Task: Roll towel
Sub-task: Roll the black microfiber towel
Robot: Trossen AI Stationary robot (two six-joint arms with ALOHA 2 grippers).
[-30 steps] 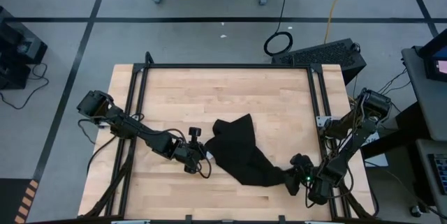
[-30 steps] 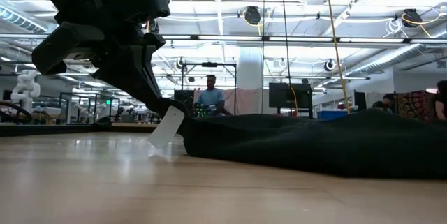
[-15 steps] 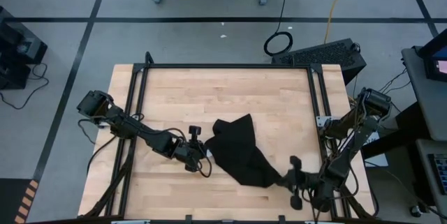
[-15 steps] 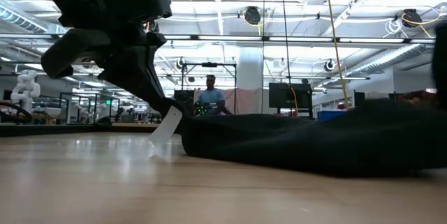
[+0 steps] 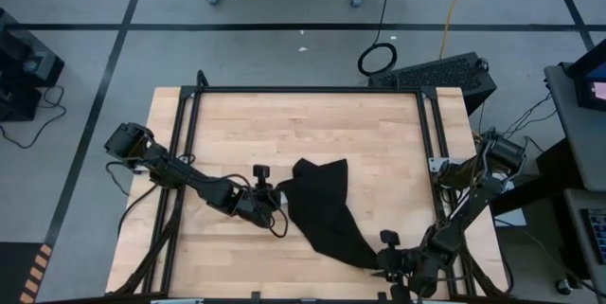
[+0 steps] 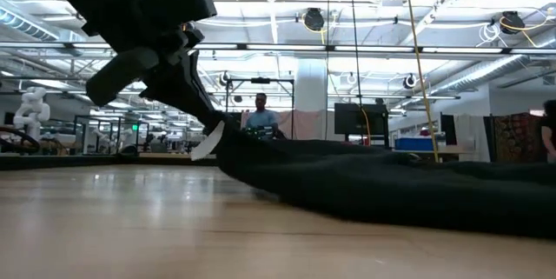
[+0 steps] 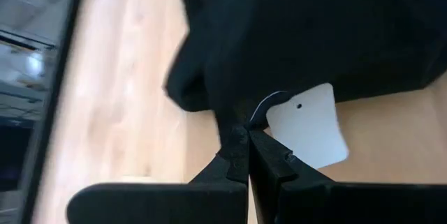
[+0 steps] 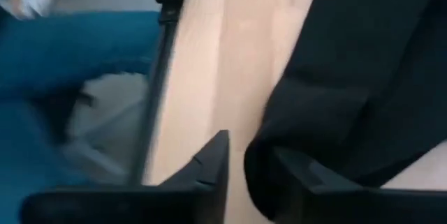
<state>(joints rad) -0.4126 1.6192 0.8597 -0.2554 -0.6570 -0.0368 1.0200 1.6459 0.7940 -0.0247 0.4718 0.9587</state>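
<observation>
The black towel point(image 5: 327, 209) lies in a long band on the wooden table point(image 5: 237, 124), from the middle toward the near right. It also shows in the low view point(image 6: 373, 183). Its white tag point(image 7: 307, 123) hangs at the left corner, clear of the wood in the low view point(image 6: 207, 144). My left gripper point(image 5: 276, 197) is shut on that corner. My right gripper point(image 5: 382, 259) is slightly open at the towel's near right end, close to the table's near edge. My left gripper pinches the towel's left corner edge point(image 7: 234, 116) between its two fingers, right beside the white tag. The fingers come from the table's left, slanting down. The corner is raised off the wood and the rest lies on the table. My right gripper has its two fingers apart, with the towel's near right end point(image 8: 262, 175) loose against one of them, coming from the table's near right side. How many layers there are I cannot tell. The cloth runs from there along the table toward the left gripper.
Black frame rails run along the table's left side point(image 5: 185, 152) and right side point(image 5: 431, 152). Bare wood lies on the far half point(image 5: 303, 119) and the near left point(image 5: 227, 257). A person point(image 6: 261, 118) stands far behind the table in the low view.
My right gripper has gone toward the table's near edge and a little left, dragging the towel's right end with it, so the towel is drawn out longer. My left gripper has risen slightly with the left corner, and the tag has lifted off the wood.
</observation>
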